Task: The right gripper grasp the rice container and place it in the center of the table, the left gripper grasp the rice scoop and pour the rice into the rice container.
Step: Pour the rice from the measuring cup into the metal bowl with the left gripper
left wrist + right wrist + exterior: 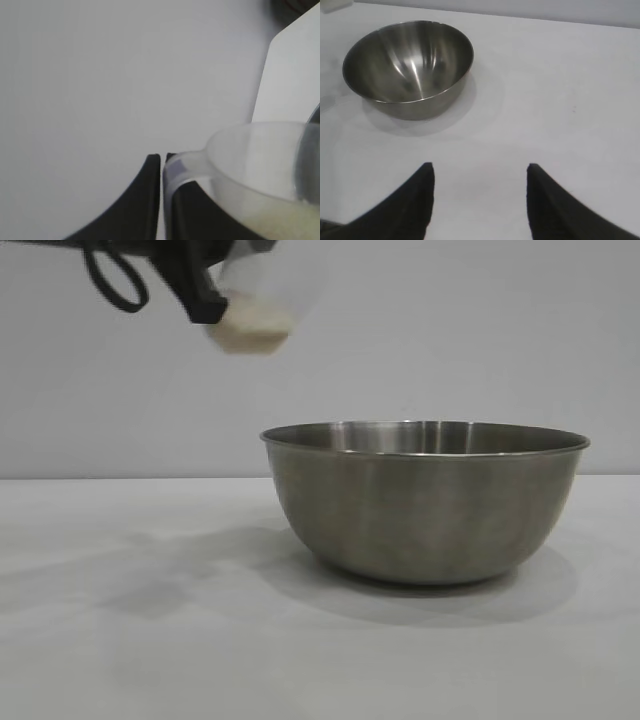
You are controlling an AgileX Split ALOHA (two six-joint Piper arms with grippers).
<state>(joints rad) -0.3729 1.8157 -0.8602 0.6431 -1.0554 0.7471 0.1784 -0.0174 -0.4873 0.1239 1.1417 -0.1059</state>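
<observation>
The rice container (425, 500), a wide steel bowl, stands empty on the white table (120, 640); it also shows in the right wrist view (407, 67). My left gripper (205, 300) is high at the upper left, left of the bowl's rim and above it. It is shut on the handle of the rice scoop (262, 302), a clear plastic cup tilted with rice (250, 328) in its lower part. In the left wrist view the left gripper (162, 159) pinches the scoop's handle (175, 170). My right gripper (480, 167) is open and empty, away from the bowl over bare table.
A plain grey wall (450, 330) stands behind the table. A white panel edge (292, 75) shows in the left wrist view.
</observation>
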